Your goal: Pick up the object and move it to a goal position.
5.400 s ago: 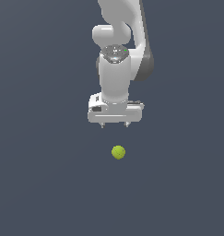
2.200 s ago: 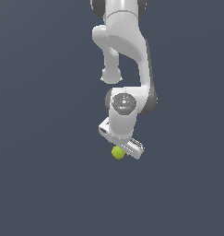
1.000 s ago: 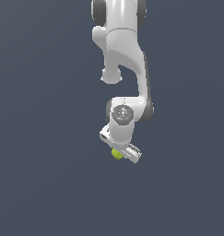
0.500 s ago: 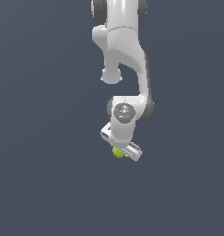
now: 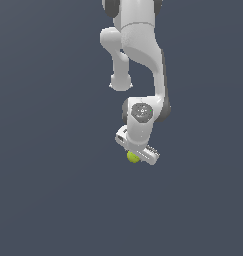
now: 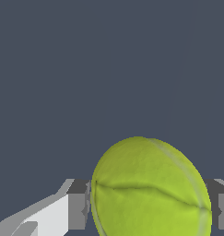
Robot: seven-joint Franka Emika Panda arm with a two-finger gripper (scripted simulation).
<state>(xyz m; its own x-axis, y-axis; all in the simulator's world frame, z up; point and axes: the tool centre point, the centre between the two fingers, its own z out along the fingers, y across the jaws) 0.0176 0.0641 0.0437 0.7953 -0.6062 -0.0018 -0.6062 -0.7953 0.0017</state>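
The object, a small yellow-green ball (image 5: 132,158) with a faint seam, sits between the fingers of my white gripper (image 5: 136,153). In the exterior view the hand is tilted and covers only the upper part of the ball, so most of it shows. In the wrist view the ball (image 6: 150,189) fills the space between the two grey finger pads (image 6: 76,205), which press on it from both sides. The gripper is shut on the ball. No goal marker shows in either view.
A plain dark grey-blue surface (image 5: 48,200) surrounds the arm on all sides. The white arm (image 5: 140,45) comes down from the top of the exterior view. No other objects show.
Over the last second the gripper has moved a little up and toward the exterior view's right, carrying the ball with it. Earlier it came down from above onto the ball.
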